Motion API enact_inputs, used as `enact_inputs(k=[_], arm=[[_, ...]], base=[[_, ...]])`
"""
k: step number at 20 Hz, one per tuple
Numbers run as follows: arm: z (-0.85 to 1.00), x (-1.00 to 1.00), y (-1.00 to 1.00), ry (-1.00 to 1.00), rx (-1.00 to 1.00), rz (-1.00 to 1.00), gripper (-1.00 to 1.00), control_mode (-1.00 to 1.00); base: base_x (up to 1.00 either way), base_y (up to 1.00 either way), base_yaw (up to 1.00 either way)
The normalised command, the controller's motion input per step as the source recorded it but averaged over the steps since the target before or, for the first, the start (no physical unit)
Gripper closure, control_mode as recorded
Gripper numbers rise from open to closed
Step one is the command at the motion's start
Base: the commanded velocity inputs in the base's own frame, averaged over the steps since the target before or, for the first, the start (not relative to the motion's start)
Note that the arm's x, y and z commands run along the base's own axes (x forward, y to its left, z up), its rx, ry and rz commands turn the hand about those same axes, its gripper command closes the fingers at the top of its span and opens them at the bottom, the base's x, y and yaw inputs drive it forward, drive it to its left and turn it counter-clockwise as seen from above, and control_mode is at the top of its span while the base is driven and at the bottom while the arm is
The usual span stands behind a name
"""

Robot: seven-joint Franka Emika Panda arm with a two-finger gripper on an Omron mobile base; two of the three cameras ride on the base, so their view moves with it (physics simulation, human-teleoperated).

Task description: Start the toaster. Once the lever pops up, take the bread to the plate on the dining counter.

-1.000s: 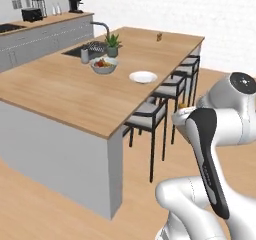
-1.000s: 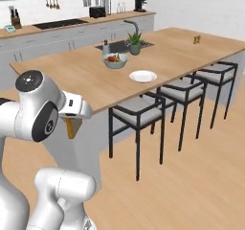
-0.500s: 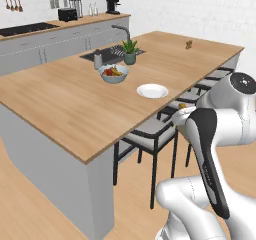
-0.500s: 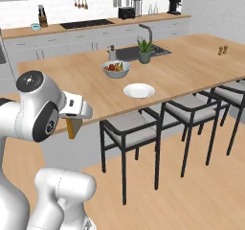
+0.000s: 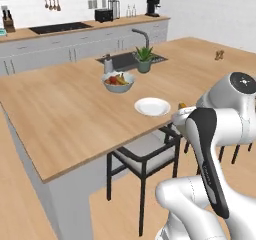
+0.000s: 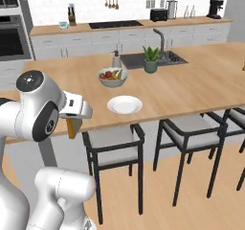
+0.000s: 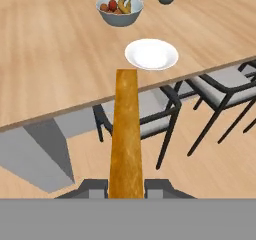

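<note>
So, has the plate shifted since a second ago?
No. The plate keeps its spot beside the fruit bowl; the whole view shifted instead.

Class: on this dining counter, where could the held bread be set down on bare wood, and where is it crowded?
The dining counter is bare wood left of the plate and fruit bowl, and right of the plate along the near edge. It is crowded behind: bowl, bottle, plant and sink cluster together.
</note>
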Motion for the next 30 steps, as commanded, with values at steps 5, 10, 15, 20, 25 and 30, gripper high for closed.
enact_inputs(k=[5, 10, 15, 20, 25, 30], arm=[[0.0, 0.0, 0.0, 0.0, 0.0, 0.0, 1.0, 1.0], [0.0, 0.0, 0.0, 0.0, 0.0, 0.0, 1.0, 1.0], [0.0, 0.0, 0.0, 0.0, 0.0, 0.0, 1.0, 1.0], [0.0, 0.0, 0.0, 0.0, 0.0, 0.0, 1.0, 1.0], [0.0, 0.0, 0.0, 0.0, 0.0, 0.0, 1.0, 1.0], [0.0, 0.0, 0.0, 0.0, 0.0, 0.0, 1.0, 1.0]], base=[[0.14, -1.0, 0.41], [0.22, -1.0, 0.41], [0.27, -0.59, 0.35], [0.37, 0.11, 0.19], [0.49, 0.19, 0.18], [0.55, 0.0, 0.12]])
